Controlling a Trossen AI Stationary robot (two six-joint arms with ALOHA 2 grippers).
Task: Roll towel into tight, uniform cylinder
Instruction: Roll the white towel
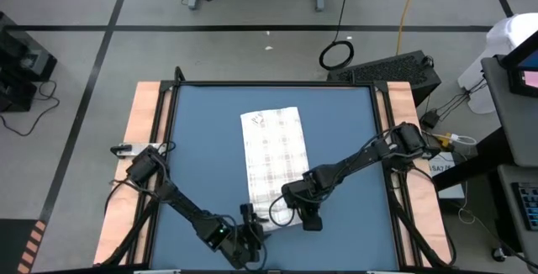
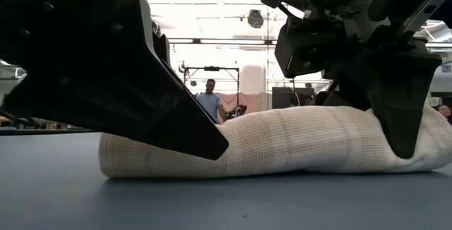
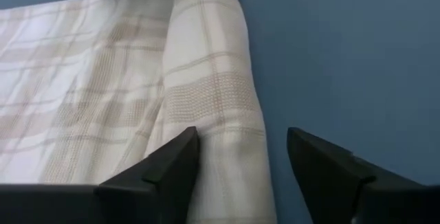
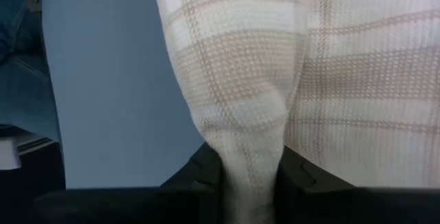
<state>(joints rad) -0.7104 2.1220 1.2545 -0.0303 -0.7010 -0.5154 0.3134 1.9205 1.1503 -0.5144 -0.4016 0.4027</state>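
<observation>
The white checked towel lies lengthwise on the blue mat. Its near end is rolled into a low roll that rests on the mat, and the rest lies flat toward the far edge. My right gripper is shut on the roll's right end. My left gripper is open at the roll's left end. One finger sits in the crease between the roll and the flat cloth. The other finger stands over bare mat. My right gripper pinches the roll's right end between its two fingers, and the cloth bunches into several layers there. The fingers slant down from the table's right and lie along the roll, which rests on the mat. My left gripper has one finger close against the roll's far side; I cannot tell if it touches.
Wooden table borders flank the mat. A black case sits just past the far right corner, and a white rounded plastic object stands further right. A person stands in the room behind. Bare mat lies left and right of the towel.
</observation>
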